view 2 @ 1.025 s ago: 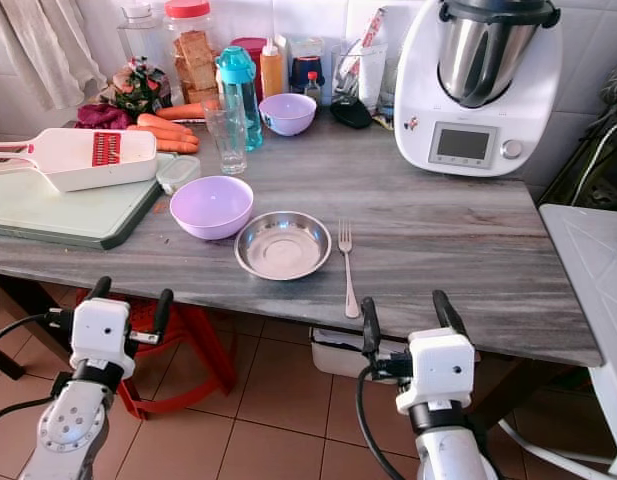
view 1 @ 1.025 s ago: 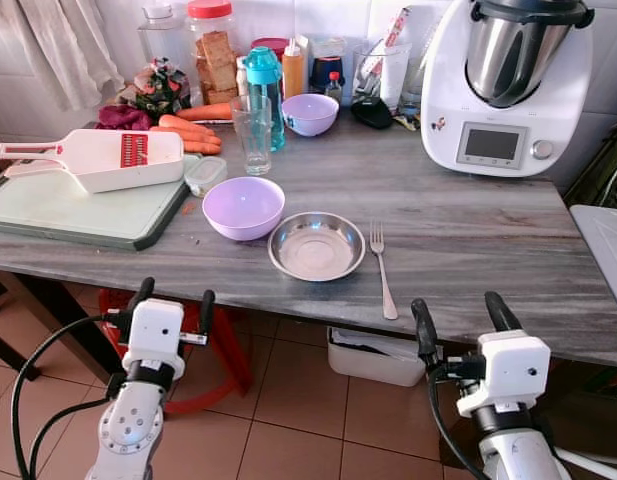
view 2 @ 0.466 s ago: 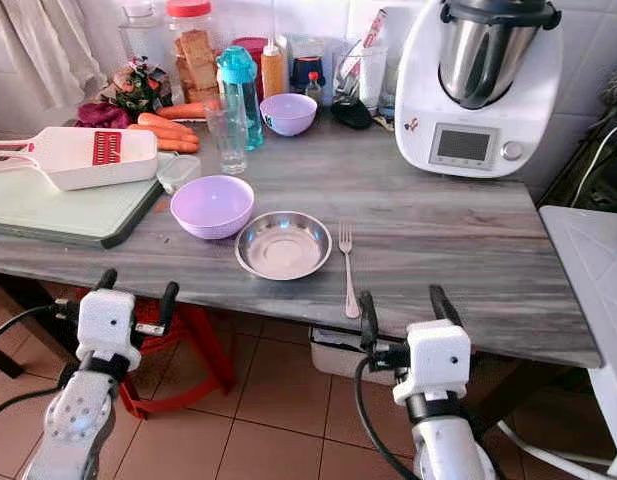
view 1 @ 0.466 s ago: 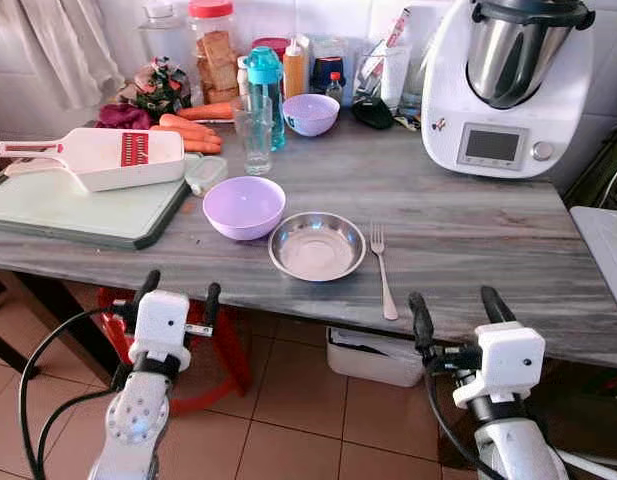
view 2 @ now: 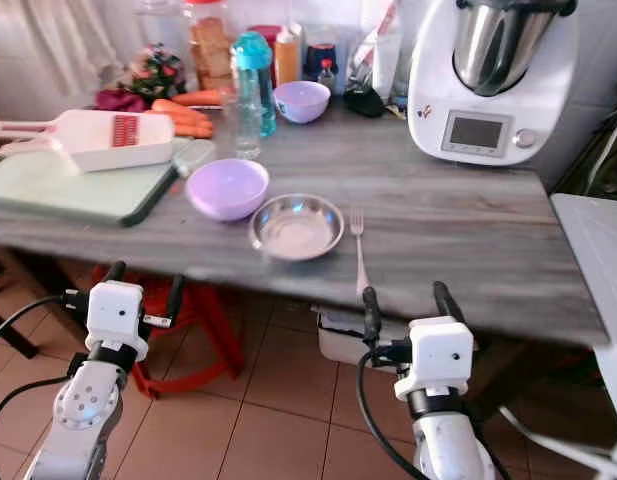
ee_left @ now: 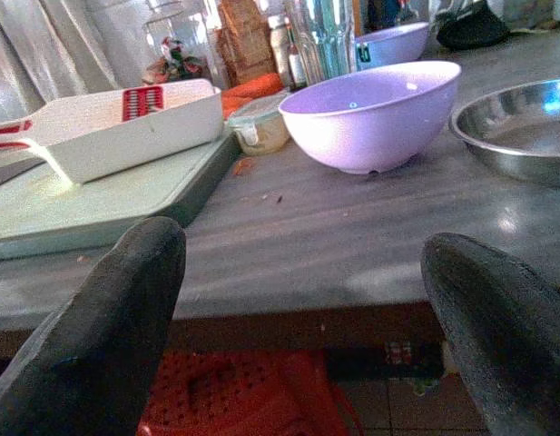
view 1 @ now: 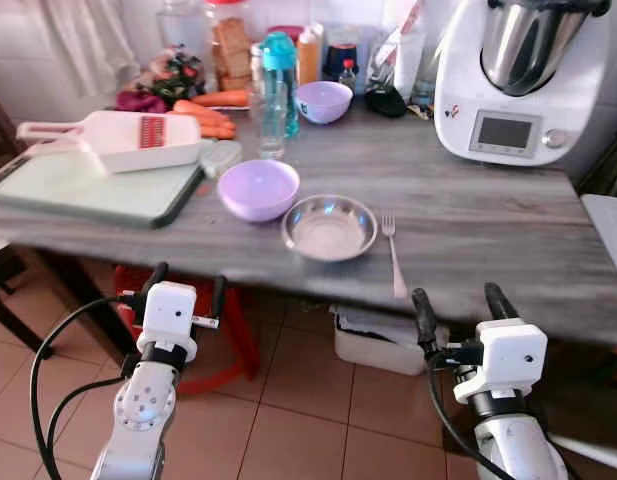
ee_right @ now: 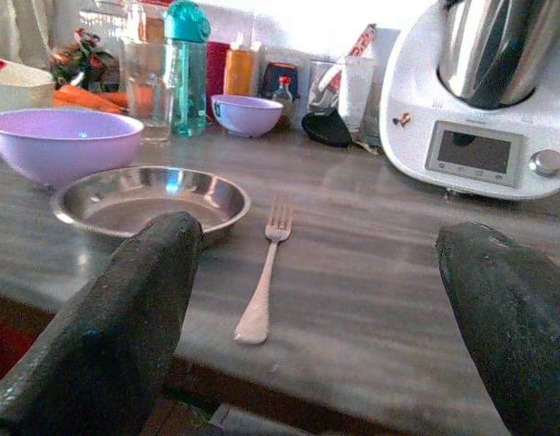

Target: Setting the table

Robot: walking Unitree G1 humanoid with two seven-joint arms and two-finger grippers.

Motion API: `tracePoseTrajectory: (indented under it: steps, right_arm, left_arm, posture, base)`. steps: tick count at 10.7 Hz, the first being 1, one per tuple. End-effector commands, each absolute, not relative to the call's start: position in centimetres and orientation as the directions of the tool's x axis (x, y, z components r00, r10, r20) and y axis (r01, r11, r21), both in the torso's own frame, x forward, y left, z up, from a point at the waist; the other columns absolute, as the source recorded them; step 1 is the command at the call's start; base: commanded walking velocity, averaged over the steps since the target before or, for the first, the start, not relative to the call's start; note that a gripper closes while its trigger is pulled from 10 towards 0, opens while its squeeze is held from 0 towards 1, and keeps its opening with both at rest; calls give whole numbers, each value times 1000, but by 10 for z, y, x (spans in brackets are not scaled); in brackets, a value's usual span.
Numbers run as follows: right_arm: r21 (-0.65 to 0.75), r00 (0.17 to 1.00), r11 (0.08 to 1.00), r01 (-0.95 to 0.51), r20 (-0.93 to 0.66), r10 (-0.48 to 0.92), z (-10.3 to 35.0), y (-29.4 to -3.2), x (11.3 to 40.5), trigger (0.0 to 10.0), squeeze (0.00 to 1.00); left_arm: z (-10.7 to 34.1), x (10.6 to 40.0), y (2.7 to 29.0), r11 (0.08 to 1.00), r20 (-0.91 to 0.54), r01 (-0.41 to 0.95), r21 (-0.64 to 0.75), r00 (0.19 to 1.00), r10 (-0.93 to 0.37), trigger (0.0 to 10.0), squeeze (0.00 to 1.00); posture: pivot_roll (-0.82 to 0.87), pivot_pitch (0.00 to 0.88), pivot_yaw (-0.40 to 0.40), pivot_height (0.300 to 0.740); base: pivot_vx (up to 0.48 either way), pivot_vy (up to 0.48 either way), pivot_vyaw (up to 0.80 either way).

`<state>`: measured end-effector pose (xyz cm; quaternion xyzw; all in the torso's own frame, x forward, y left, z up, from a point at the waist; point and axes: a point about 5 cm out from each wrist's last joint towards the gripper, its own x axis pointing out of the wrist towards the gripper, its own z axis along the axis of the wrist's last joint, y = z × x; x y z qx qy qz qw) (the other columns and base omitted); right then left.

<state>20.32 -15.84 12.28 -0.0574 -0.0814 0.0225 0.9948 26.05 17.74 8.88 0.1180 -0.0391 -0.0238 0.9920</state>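
A shallow steel plate [view 1: 329, 226] sits upright and empty on the grey wood-grain bench [view 1: 488, 240], near its front edge. A silver fork [view 1: 393, 254] lies flat just beside the plate on the right, apart from it, tines pointing to the back and handle reaching the bench's front edge. A lilac bowl [view 1: 258, 189] stands upright and empty just left of the plate and slightly behind it, rims close together; a smaller lilac bowl [view 1: 323, 101] stands well back among the bottles, and a clear glass [view 1: 269, 125] stands upright behind the near bowl.
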Motion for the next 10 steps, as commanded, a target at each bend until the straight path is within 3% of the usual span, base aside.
tracePoseTrajectory:
  steps: [1, 7, 10]
  right_arm:
    - [-119, 986, 992, -33, 160, 52, 123, -160, 203, 10000, 0]
    - [-124, 986, 992, -38, 158, 57, 122, -159, 201, 10000, 0]
    - [-128, 985, 991, -44, 158, 64, 121, -157, 199, 10000, 0]
  left_arm:
    - [88, 261, 177, 970, 68, 36, 240, 996, -53, 10000, 0]
    - [87, 263, 175, 968, 63, 60, 243, 995, -77, 10000, 0]
    - [91, 263, 165, 960, 84, 185, 211, 975, -207, 10000, 0]
  posture:
    - [25, 0, 32, 740]
    - [15, 0, 40, 740]
    - [1, 0, 50, 740]
  base:
    - [-337, 0, 0]
    - [-334, 0, 0]
    - [-94, 0, 0]
